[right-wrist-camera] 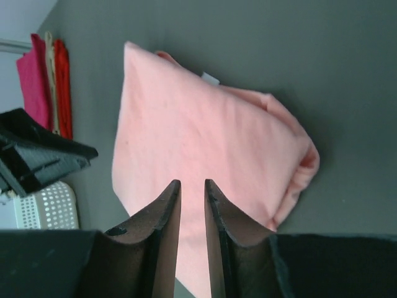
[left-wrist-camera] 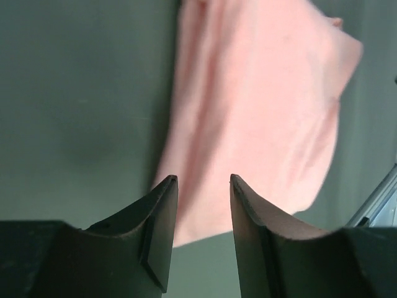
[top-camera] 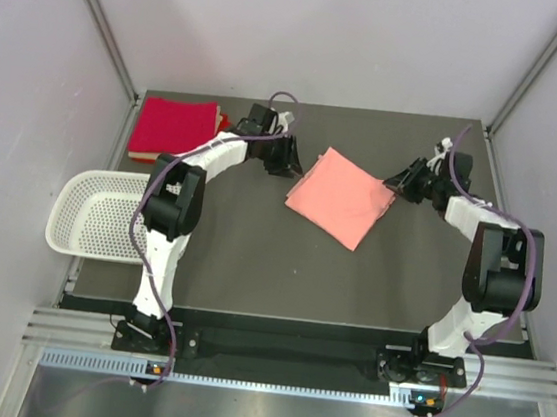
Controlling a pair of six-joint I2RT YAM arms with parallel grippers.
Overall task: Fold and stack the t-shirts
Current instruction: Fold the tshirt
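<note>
A salmon-pink t-shirt [top-camera: 340, 197] lies folded into a square on the dark table [top-camera: 252, 266], turned like a diamond. It fills the left wrist view [left-wrist-camera: 260, 112] and the right wrist view [right-wrist-camera: 198, 136], where a small white tag [right-wrist-camera: 209, 77] shows at its far edge. A stack of folded crimson t-shirts [top-camera: 174, 128] sits at the back left. My left gripper [top-camera: 289, 157] hovers at the pink shirt's left corner, open [left-wrist-camera: 201, 179] with nothing between its fingers. My right gripper [top-camera: 402, 182] hovers at the right corner, its jaws narrowly open [right-wrist-camera: 191, 181] and holding nothing.
A white perforated basket [top-camera: 97, 213] overhangs the table's left edge, also seen in the right wrist view [right-wrist-camera: 49, 208]. Pale walls close in the back and both sides. The arm bases stand at the near edge.
</note>
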